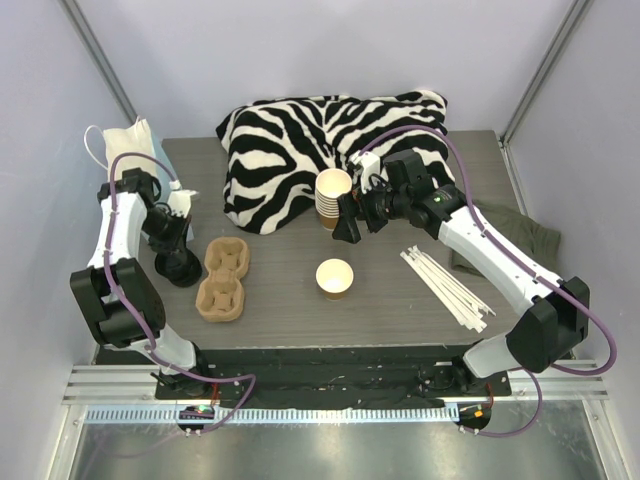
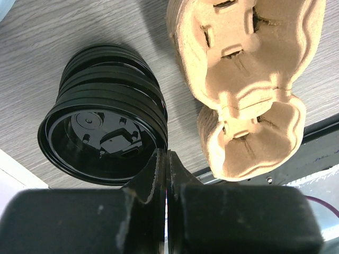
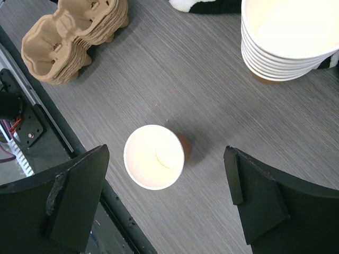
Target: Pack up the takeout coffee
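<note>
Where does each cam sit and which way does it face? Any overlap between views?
Top external: above and behind the bases, looking down on the table; both arms show whole.
Left wrist: on the left arm, looking down past the shut left hand at the black lid stack and pulp carriers.
Right wrist: on the right arm, looking straight down through the open right hand at a lidless cup; cup stack top right.
Shared: both wrist views catch the carriers.

Top camera high, rear, looking down; wrist cameras close, downward; sharing carriers (image 2: 249, 90).
</note>
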Controlling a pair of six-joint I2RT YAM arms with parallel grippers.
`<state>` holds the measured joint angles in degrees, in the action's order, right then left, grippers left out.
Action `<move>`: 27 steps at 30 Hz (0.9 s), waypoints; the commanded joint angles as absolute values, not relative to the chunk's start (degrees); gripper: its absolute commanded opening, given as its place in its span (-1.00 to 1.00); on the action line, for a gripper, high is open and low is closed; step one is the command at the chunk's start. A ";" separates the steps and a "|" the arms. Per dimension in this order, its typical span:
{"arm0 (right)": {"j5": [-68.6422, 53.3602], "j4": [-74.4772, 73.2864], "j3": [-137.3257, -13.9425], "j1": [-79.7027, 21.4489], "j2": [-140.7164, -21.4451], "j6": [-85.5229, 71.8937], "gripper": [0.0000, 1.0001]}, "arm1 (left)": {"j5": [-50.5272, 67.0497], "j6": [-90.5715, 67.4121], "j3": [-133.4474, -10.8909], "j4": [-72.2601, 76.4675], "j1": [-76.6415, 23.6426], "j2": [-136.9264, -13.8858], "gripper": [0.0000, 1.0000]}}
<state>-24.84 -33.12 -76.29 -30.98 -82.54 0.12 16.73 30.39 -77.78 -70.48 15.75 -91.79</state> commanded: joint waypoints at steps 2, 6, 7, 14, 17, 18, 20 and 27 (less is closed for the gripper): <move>-25.66 -32.52 -78.57 -30.85 -82.53 0.09 0.99 | 17.84 30.50 -79.63 -70.14 16.26 -91.58 -1.00; -25.75 -32.52 -78.66 -30.85 -82.53 0.17 0.99 | 17.93 30.32 -79.80 -70.14 16.26 -90.97 -0.98; -25.75 -32.52 -78.58 -30.85 -82.62 0.09 0.99 | 17.76 30.24 -80.07 -70.40 16.26 -90.88 -0.90; -26.19 -32.52 -78.75 -30.85 -82.79 0.09 1.00 | 17.67 29.53 -81.21 -70.31 16.61 -90.26 -0.42; -26.19 -32.43 -78.75 -30.85 -82.88 0.09 0.99 | 18.02 29.36 -81.65 -70.40 16.70 -90.88 -0.42; -26.10 -32.52 -78.84 -30.85 -82.88 0.09 1.00 | 18.02 29.27 -81.65 -70.31 16.70 -91.14 -0.42; -26.10 -32.61 -78.84 -30.85 -82.79 0.09 1.00 | 18.19 29.18 -81.65 -70.14 16.70 -91.75 -0.42; -25.58 -32.52 -78.58 -30.85 -82.62 0.09 1.00 | 19.69 28.65 -81.74 -70.40 16.70 -93.25 -0.41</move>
<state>-25.45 -33.30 -76.31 -30.98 -82.94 0.12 17.43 29.32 -79.75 -70.50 16.32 -92.51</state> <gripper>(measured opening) 0.996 0.290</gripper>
